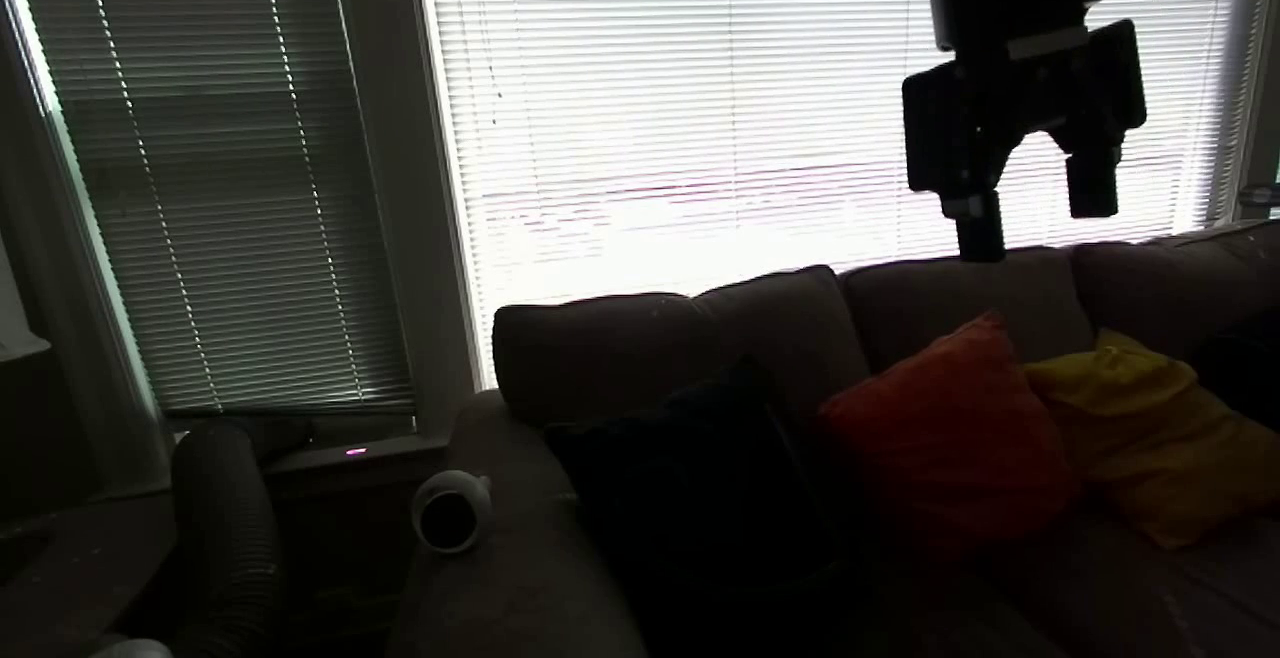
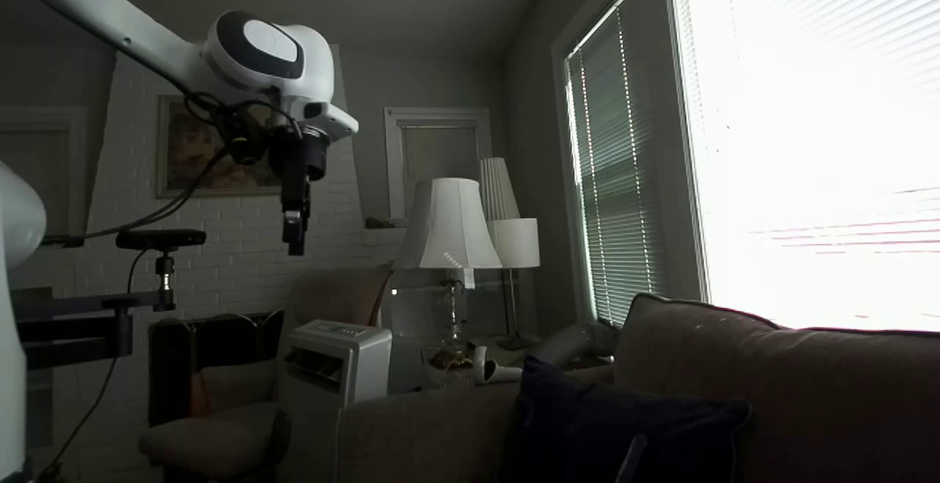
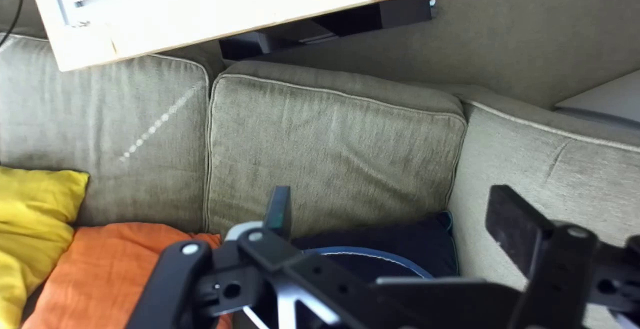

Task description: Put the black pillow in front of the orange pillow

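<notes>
I'm holding my black two-fingered hand (image 1: 1037,216) high, spread wide around nothing, probably ready for grasping. In an exterior view, the soft, square black pillow (image 1: 680,478) is leaning left of the plump orange-red fabric pillow (image 1: 950,438), seemingly propped by the corner of the grey-brown fabric sofa (image 1: 615,348).

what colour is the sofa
Greyish beige. The sofa shows best in the wrist view; it looks darker in both exterior views.
</notes>
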Controlling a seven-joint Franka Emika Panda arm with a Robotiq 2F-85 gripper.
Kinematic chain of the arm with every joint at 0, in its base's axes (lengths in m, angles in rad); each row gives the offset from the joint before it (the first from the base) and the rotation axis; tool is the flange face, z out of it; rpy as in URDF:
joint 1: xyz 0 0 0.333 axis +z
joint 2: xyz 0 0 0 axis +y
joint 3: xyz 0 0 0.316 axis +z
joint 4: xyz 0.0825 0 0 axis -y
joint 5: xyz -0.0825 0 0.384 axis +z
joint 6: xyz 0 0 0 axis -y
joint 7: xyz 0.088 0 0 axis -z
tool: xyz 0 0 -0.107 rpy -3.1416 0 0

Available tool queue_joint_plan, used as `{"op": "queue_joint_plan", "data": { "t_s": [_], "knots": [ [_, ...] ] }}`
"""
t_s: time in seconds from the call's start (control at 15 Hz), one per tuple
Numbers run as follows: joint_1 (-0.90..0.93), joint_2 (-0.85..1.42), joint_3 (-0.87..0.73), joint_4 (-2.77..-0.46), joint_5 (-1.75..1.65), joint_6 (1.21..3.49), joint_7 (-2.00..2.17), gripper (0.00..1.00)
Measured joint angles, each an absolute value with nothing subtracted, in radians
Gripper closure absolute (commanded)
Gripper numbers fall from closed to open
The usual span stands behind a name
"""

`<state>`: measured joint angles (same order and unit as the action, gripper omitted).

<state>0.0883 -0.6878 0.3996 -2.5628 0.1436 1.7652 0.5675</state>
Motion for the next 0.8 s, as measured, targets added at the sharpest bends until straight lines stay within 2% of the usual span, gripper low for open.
{"op": "queue_joint_plan", "data": {
  "t_s": [0.33,0.8],
  "knots": [
    [0.003,-0.528,0.377,-2.617,0.117,2.043,0.591,0.00],
    [-0.044,-0.250,0.271,-2.529,0.039,2.267,0.602,0.00]
  ]
}}
